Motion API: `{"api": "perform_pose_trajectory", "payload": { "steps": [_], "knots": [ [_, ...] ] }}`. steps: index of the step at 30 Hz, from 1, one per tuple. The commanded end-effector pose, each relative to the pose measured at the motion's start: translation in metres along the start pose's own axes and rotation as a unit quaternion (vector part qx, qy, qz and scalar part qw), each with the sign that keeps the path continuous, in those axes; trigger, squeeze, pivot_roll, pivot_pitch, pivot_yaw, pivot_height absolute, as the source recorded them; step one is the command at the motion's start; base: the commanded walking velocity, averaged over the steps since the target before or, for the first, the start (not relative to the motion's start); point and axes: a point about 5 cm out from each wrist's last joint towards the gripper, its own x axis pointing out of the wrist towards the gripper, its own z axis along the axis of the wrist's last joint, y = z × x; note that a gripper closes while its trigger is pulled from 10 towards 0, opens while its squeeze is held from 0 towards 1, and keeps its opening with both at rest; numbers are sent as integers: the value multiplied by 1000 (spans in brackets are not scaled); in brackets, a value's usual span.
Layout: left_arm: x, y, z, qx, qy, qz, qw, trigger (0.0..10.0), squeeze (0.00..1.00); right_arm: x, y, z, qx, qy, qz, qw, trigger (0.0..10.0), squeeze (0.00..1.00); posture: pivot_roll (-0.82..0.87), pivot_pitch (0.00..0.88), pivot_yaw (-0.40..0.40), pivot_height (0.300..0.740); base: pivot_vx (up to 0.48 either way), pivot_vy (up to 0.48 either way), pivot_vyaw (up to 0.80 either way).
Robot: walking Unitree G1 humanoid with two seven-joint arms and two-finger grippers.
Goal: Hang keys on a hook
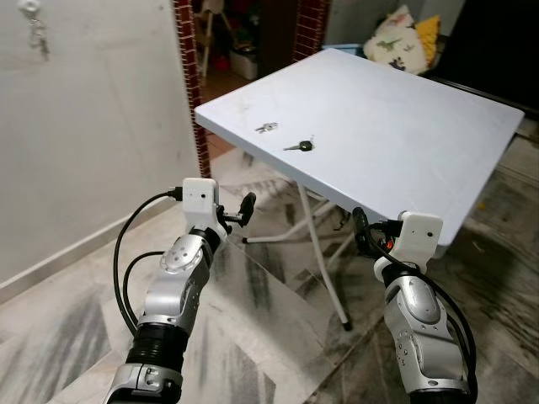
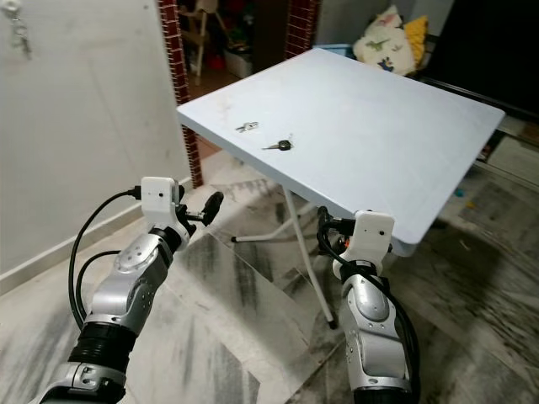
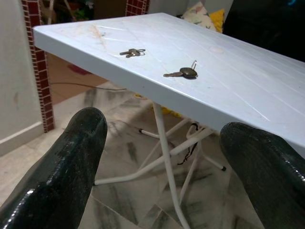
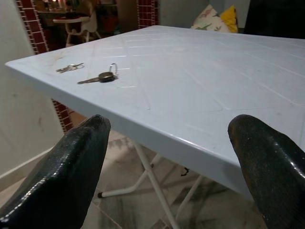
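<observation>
A black-headed key on a ring (image 1: 301, 146) lies near the left edge of the white folding table (image 1: 396, 143). A small bunch of silver keys (image 1: 266, 127) lies just beyond it. On the white wall at the far upper left, a hook (image 1: 31, 10) has a set of keys (image 1: 39, 39) hanging from it. My left gripper (image 1: 242, 210) is held up short of the table's left corner, its fingers (image 3: 71, 162) wide apart and holding nothing. My right gripper (image 1: 360, 227) is open too, a little higher than the table top at its near edge, holding nothing.
The table's white metal legs (image 1: 320, 261) stand on a marbled tile floor between my arms. A red brick pillar (image 1: 192, 76) and a doorway lie behind the table's left corner. Cushions (image 1: 402, 38) rest past the far edge. The white wall runs along my left.
</observation>
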Motion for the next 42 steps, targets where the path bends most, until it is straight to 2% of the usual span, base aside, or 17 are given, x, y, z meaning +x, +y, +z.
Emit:
{"api": "perform_pose_trajectory", "payload": {
  "steps": [1,14,23,30,39,42],
  "knots": [
    [2,4,2,1,2,4,1000,10000,0,3,2,5,1,-8,1,1000,10000,0,102,0,-29,740,0,0,-800],
    [5,11,0,28,26,-2,999,10000,0,3,-2,9,7,-23,-19,1000,10000,0,105,0,-1,740,0,0,-800],
    [8,6,-4,46,46,-30,997,10000,0,2,-5,6,15,-29,-43,999,10000,0,111,0,66,740,0,0,-800],
    [12,7,-2,52,52,-40,996,10000,0,-2,-4,2,22,-33,-49,998,10000,0,110,0,82,740,0,0,-767],
    [12,8,-3,60,59,-48,995,10000,0,-1,-7,0,20,-36,-57,998,10000,0,127,0,97,740,0,0,0],
    [11,12,-3,62,53,-31,996,10000,0,-1,-6,-2,10,-29,-51,998,10000,0,120,0,75,740,0,0,0]
  ]
}}
